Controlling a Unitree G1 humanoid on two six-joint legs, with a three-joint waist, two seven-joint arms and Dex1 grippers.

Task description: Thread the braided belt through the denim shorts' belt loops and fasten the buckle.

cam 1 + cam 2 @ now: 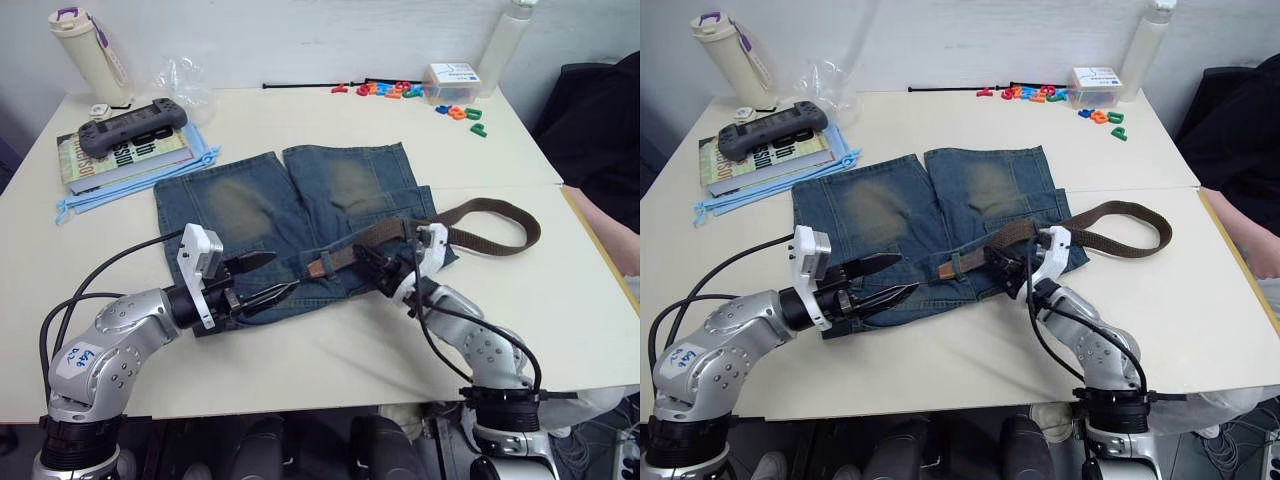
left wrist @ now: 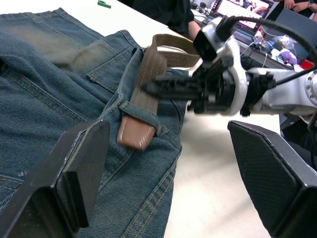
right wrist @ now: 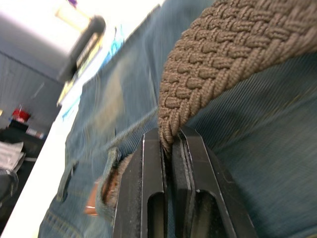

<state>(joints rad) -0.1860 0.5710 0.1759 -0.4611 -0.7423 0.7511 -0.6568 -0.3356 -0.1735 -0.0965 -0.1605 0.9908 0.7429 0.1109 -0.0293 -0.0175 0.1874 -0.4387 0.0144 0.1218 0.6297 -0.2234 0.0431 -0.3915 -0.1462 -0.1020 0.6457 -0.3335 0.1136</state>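
- Setting: an indoor robotics lab or test room set up for manipulation trials.
- Work surface [image 1: 330,110]: a plain cream top against a bare pale wall, made of sections butted together, with a seam at 3 o'clock.
- Staged props: coloured plastic letters [image 1: 400,91] and a small box [image 1: 451,81] at 1 o'clock; a handheld game controller [image 1: 132,126] on a book [image 1: 120,155] at 10 o'clock; a lidded bottle [image 1: 88,50] at 11 o'clock.
- Equipment: exposed black cables [image 1: 110,265] run along the metal arms.
- Background: the left wrist view shows lit computer screens [image 2: 241,8] and a cluttered desk beyond the surface.
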